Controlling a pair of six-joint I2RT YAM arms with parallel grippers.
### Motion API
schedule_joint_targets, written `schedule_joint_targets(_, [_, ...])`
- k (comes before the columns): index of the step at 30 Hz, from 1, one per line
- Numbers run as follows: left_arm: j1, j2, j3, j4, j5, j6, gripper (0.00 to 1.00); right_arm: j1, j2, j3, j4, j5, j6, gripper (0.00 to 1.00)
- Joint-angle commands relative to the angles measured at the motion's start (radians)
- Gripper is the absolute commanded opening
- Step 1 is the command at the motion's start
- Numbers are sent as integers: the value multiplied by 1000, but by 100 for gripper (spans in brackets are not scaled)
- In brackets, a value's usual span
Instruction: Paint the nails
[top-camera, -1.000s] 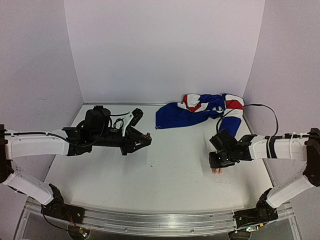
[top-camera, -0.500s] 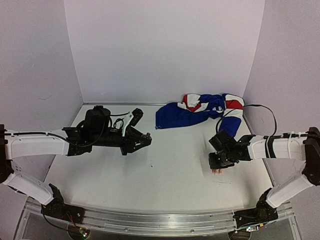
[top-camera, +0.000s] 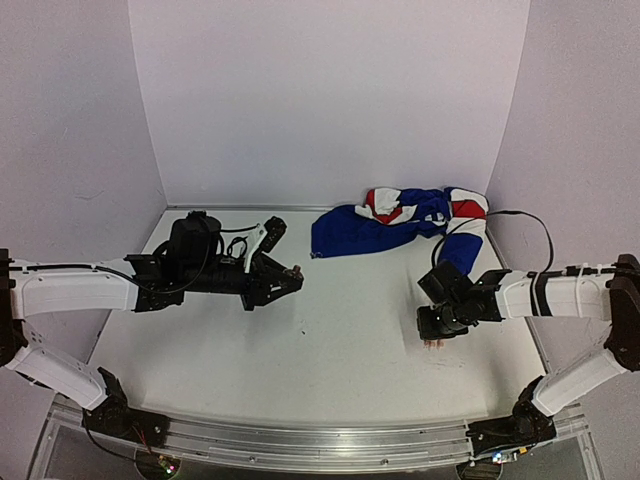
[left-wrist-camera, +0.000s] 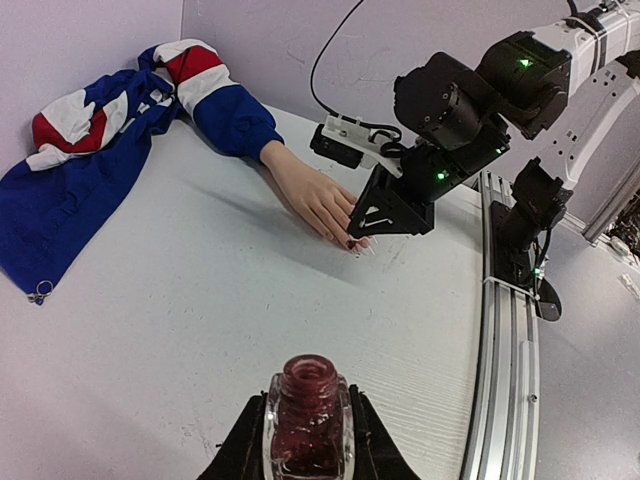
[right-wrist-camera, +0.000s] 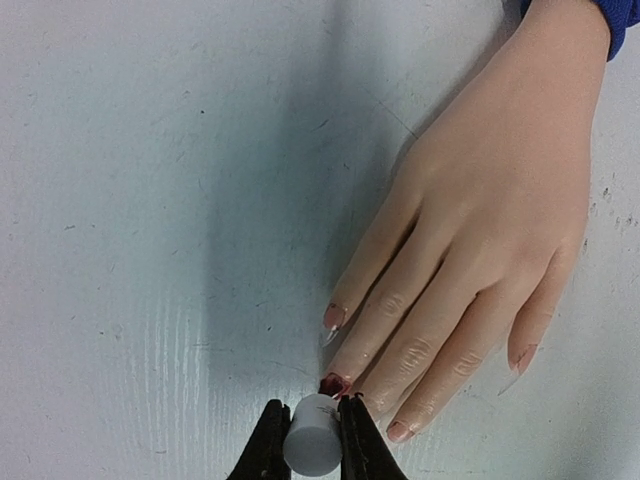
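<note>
A pale mannequin hand (right-wrist-camera: 480, 230) with a blue sleeve (left-wrist-camera: 235, 115) lies palm down on the table at the right. My right gripper (right-wrist-camera: 312, 435) is shut on the white brush cap (right-wrist-camera: 312, 445), right at the tip of one finger; that nail (right-wrist-camera: 335, 384) is dark red. Another nail (right-wrist-camera: 332, 318) looks faintly tinted, and two more nails (right-wrist-camera: 398, 431) look bare. In the top view the right gripper (top-camera: 437, 322) covers most of the hand. My left gripper (left-wrist-camera: 305, 455) is shut on the open dark-red polish bottle (left-wrist-camera: 306, 412), held above the table at the left (top-camera: 285, 279).
The blue, red and white jacket (top-camera: 400, 215) lies bunched at the back right, its sleeve running to the hand. A black cable (top-camera: 520, 215) loops above the right arm. A metal rail (top-camera: 300, 440) runs along the table's near edge.
My right gripper has shifted very slightly over the fingertips. The left arm and the bottle have not moved.
</note>
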Motion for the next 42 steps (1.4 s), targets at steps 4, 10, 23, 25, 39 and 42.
schedule_joint_targets(4, [3, -20, 55, 31, 18, -9, 0, -5, -25, 4, -52, -9, 24, 0])
schedule_joint_targets(10, [3, -15, 59, 32, 21, -10, 0, -5, -35, -4, -59, -15, 33, 0])
schedule_joint_targets(23, [2, -21, 53, 31, 21, -10, 0, -5, -84, 3, -69, -56, 43, 0])
schedule_joint_targets(25, [3, -21, 52, 31, 19, -10, 0, -5, -107, 15, -73, -59, 42, 0])
schedule_joint_targets(39, [2, -23, 43, 29, 49, 2, 0, -4, -178, 171, 271, -472, -192, 0])
schedule_joint_targets(42, [1, -36, 29, 29, 80, 19, 0, -5, -170, 205, 361, -674, -221, 0])
